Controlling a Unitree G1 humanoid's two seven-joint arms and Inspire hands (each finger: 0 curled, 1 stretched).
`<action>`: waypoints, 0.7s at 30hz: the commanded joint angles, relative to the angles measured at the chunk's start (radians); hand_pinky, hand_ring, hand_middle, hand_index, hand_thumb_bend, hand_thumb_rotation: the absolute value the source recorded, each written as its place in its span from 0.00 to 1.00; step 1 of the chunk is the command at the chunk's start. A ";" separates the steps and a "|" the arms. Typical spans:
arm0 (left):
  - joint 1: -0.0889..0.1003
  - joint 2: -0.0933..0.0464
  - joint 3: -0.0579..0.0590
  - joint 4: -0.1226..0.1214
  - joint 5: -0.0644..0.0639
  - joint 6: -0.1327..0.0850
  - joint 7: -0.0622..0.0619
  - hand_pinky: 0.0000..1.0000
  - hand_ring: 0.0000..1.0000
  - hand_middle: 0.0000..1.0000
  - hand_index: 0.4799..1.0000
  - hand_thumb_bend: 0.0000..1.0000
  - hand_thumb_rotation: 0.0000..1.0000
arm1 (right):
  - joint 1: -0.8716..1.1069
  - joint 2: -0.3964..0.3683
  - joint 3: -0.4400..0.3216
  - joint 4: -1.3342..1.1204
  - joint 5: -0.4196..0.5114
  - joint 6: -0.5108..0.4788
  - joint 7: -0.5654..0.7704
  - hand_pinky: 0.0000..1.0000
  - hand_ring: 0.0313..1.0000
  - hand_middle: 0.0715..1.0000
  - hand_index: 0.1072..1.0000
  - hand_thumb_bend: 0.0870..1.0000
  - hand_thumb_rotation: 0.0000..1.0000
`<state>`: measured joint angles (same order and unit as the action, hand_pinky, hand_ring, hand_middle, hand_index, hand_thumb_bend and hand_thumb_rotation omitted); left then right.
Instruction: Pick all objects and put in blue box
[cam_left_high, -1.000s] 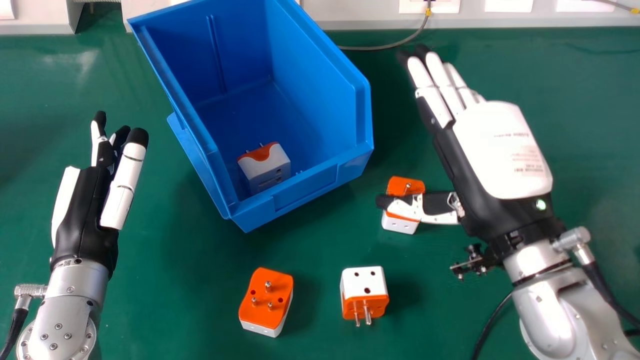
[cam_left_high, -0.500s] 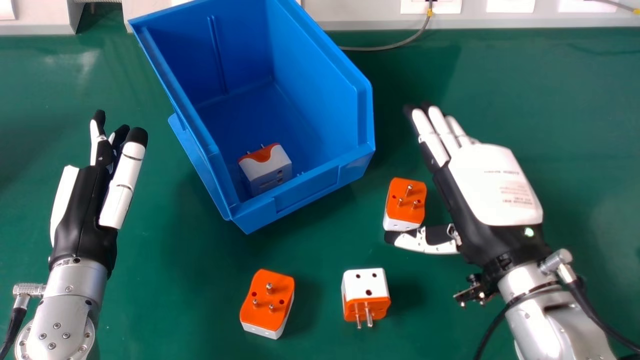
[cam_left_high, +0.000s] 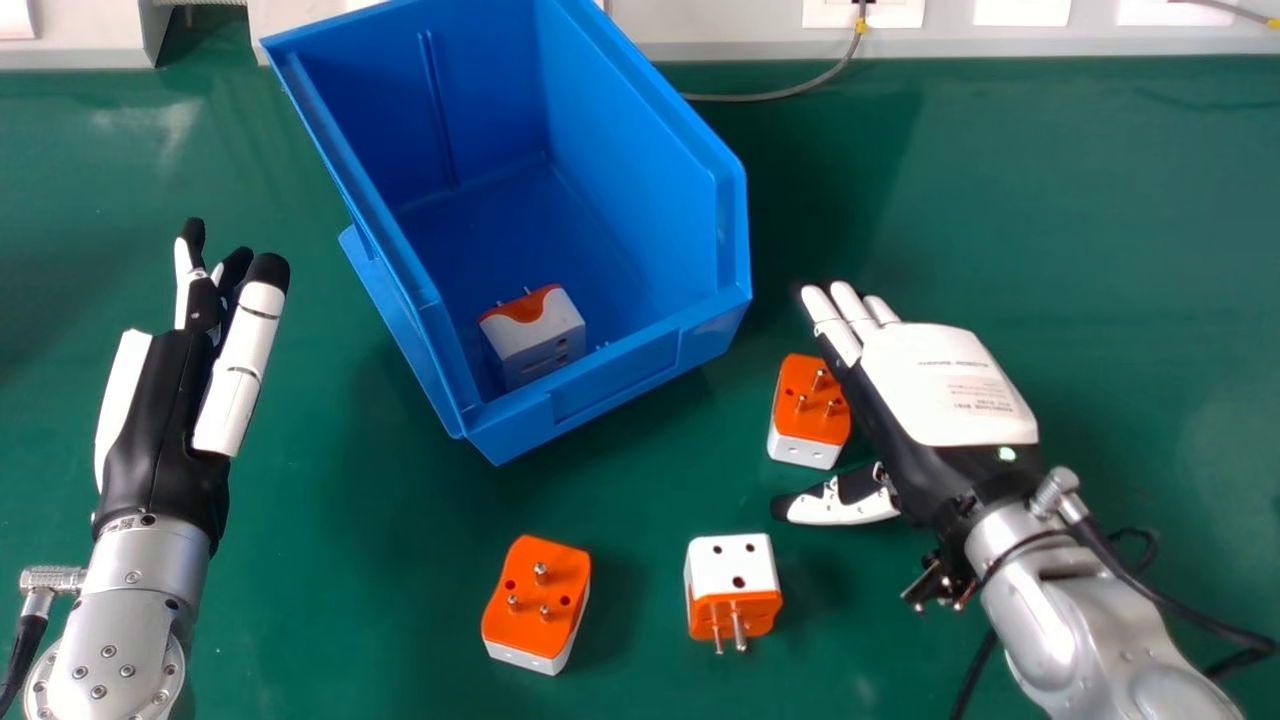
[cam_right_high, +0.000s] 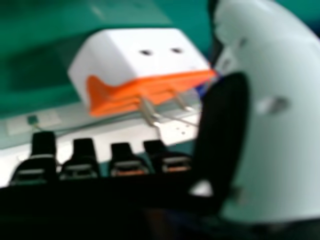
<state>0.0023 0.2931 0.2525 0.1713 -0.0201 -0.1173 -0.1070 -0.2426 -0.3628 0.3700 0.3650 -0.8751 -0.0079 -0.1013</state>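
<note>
Head view: a smooth, boxy orange-and-white plug adapter (cam_left_high: 812, 405), metal pins up, lies between straight fingers and outstretched thumb of the empty right hand (cam_left_high: 940, 385) — left hand (cam_left_high: 165, 430) straight-fingered too.

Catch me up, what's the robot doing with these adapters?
It holds nothing right now. The right hand is open beside the nearest adapter, thumb and fingers on either side, probably about to grasp it. One adapter is in the blue box; three are on the table. The left hand is idle.
</note>
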 joint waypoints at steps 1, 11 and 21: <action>-0.004 0.011 0.006 -0.024 -0.009 -0.010 -0.002 0.93 0.98 0.98 0.95 0.51 0.95 | -0.068 0.000 0.010 0.050 0.009 0.009 0.014 0.91 0.96 0.99 0.97 0.45 0.31; 0.002 0.013 0.008 -0.034 -0.008 -0.002 -0.005 0.93 0.98 0.98 0.96 0.51 0.95 | -0.228 0.001 0.064 0.217 0.016 0.038 0.101 0.91 0.96 0.98 0.97 0.44 0.32; 0.013 0.016 0.007 -0.056 -0.002 0.006 -0.005 0.93 0.98 0.98 0.96 0.51 0.95 | -0.317 0.005 0.110 0.342 0.035 0.036 0.143 0.91 0.95 0.98 0.95 0.44 0.34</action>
<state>0.0172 0.2937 0.2565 0.1478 -0.0200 -0.1066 -0.1100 -0.5359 -0.3518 0.4687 0.6705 -0.8290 -0.0026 0.0249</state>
